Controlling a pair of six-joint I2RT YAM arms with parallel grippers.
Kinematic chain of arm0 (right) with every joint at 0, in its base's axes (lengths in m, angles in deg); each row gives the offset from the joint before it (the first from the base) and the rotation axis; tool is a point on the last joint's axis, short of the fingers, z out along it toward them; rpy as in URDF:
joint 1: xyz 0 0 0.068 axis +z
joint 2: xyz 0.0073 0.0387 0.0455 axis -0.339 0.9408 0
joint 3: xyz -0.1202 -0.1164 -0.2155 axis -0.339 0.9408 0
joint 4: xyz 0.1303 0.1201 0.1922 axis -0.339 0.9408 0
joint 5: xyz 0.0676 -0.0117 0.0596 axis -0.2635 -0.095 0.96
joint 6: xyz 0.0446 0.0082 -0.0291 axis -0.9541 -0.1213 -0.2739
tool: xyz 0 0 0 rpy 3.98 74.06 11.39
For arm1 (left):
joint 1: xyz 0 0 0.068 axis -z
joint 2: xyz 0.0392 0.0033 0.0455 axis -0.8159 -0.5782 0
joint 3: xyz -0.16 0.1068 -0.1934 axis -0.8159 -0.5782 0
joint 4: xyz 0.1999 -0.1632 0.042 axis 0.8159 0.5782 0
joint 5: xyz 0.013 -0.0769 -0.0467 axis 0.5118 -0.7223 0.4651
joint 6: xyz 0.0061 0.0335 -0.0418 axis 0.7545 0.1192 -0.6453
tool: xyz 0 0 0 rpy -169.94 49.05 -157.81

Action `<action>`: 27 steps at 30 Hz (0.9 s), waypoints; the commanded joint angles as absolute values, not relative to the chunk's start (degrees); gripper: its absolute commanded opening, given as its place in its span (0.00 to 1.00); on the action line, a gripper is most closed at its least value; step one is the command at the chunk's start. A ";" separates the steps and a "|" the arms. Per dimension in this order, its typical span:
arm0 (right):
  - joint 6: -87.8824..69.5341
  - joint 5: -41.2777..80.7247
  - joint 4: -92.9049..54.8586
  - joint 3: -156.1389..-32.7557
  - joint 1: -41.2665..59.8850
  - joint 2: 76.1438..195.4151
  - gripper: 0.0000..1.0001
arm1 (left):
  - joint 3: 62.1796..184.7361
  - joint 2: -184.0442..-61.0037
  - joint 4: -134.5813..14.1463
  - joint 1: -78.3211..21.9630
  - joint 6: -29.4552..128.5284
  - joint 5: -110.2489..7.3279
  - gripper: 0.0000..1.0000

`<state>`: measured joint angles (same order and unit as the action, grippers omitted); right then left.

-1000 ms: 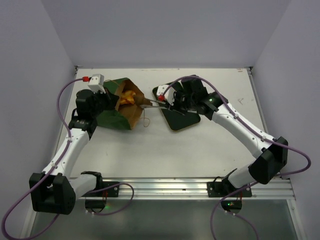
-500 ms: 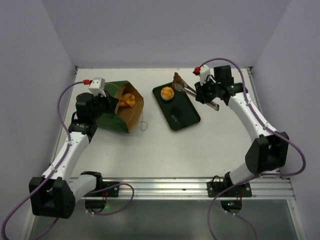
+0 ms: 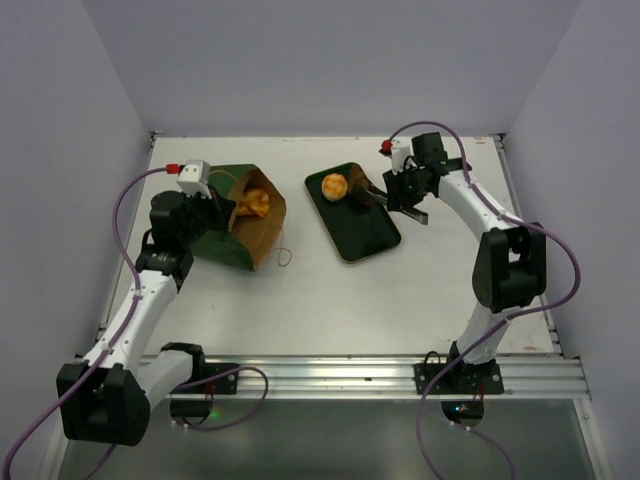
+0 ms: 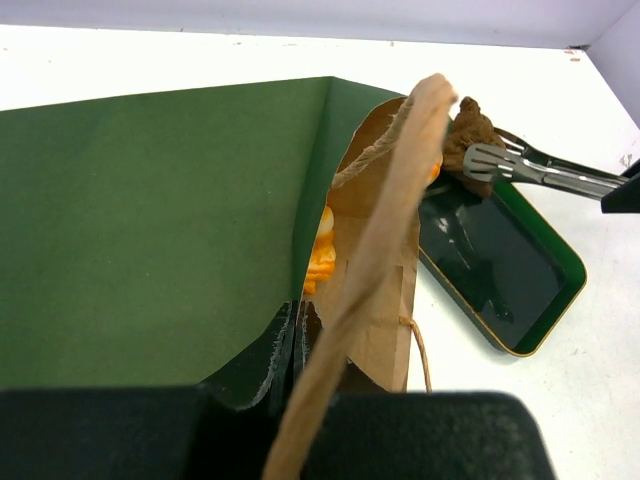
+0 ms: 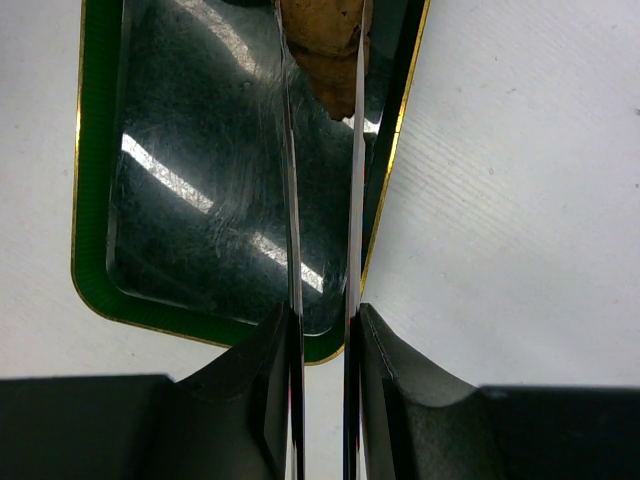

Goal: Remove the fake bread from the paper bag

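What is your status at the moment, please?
Left gripper shut on paper bag. Right gripper shut on tongs, brown piece over tray. Pastries inside bag. Nothing blocking.

You've got white arm links [image 3: 140, 295], black joints, a black left gripper [image 4: 296, 345] and right gripper [image 5: 324, 325], and looping purple cables [image 3: 120, 205].

Mouth of paper bag [image 3: 225, 240] gapes toward tray [image 3: 372, 236]; cord handle [image 3: 287, 250] trails at its near corner. Bare table [image 3: 305, 285] strip between them passable. Tray's far end crowded: bun [image 3: 334, 186], tongs [image 4: 540, 172], right gripper [image 5: 322, 318].
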<state>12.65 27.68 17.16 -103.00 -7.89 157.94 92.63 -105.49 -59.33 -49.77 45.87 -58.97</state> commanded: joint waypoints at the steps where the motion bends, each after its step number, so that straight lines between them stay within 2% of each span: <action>1: 11.70 26.24 17.12 -106.53 -8.13 158.84 0.29 | 92.25 -104.25 -62.77 -50.02 47.67 -58.49 0.00; 5: 12.14 25.71 17.21 -107.41 -8.13 159.81 0.42 | 91.89 -104.33 -63.12 -50.11 47.58 -58.58 0.00; 8: 12.23 25.53 17.21 -108.11 -8.13 160.34 0.46 | 91.81 -104.42 -63.21 -50.11 47.49 -58.76 0.00; 14: 12.93 25.18 17.12 -109.08 -8.22 160.43 0.52 | 91.72 -104.51 -63.30 -50.11 47.58 -59.02 0.00; 27: 14.25 25.27 15.36 -108.99 -8.92 158.67 0.57 | 91.81 -104.51 -63.65 -50.11 47.49 -59.90 0.00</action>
<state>13.37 26.08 17.40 -106.67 -8.53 160.83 91.76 -105.49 -59.98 -49.77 45.91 -59.34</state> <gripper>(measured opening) 0.568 0.007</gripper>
